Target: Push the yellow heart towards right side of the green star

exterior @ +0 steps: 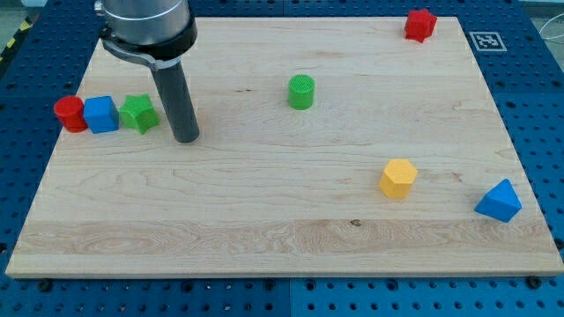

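Wooden board [264,202] filled most of the view, sitting on a blue perforated bench [18,79] with a black-and-white marker tag [486,40] off its top right corner. Arm's grey housing [145,26] sat at the view's top left, dark rod [176,92] dropping straight from it; my tip [186,139] was down on the board just to the right of the green star [138,114], small gap between them, not touching. No pincer on this rig, only the rod, so nothing open, closed or gripping to report. Blue triangular block [499,201] sat near the bottom right edge. Yellow block [397,178], the task piece, looked more hexagonal than heart-shaped from this angle; it sat right of centre, lower half of the board, well apart from the star and from my tip, near the blue triangular one. At the left edge ran a row: red cylinder [70,114], blue cube [101,114], then the green star, each touching or just beside the next. Green cylinder [301,92] stood alone near top centre. Red star-like block [420,25] sat at the top right corner.
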Available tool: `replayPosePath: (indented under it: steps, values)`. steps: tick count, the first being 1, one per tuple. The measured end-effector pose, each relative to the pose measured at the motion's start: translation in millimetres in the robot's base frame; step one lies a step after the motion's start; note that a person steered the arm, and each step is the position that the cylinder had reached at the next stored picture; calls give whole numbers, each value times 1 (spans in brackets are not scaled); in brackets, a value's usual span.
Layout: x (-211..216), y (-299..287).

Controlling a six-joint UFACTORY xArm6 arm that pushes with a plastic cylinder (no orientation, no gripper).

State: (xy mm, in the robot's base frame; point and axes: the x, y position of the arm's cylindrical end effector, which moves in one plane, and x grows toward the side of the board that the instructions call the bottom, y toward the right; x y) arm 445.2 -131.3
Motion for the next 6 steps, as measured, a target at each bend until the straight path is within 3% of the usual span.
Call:
replayPosePath:
  steps: [3,6]
  values:
    - [-32,28]
    - [-40,18]
